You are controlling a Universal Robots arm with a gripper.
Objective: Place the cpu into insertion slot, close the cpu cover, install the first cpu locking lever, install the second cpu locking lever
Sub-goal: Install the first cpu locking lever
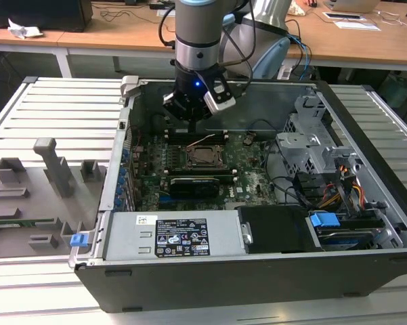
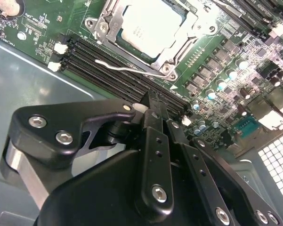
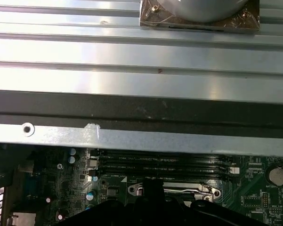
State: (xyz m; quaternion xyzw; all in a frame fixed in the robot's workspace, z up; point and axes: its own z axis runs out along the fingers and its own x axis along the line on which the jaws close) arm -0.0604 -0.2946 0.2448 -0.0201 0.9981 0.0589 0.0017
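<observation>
Gripper [image 2: 153, 106] just beside cpu cover [image 2: 114, 24] — seemingly clear.

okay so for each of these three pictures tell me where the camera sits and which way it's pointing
Exterior view: off the arm, above the open computer case, looking down; the arm and gripper hang over the board.
Second wrist view: on the wrist, looking past the gripper at the cpu under its cpu cover.
First wrist view: on the wrist, facing the case wall.
Both wrist views share the memory slots.
</observation>
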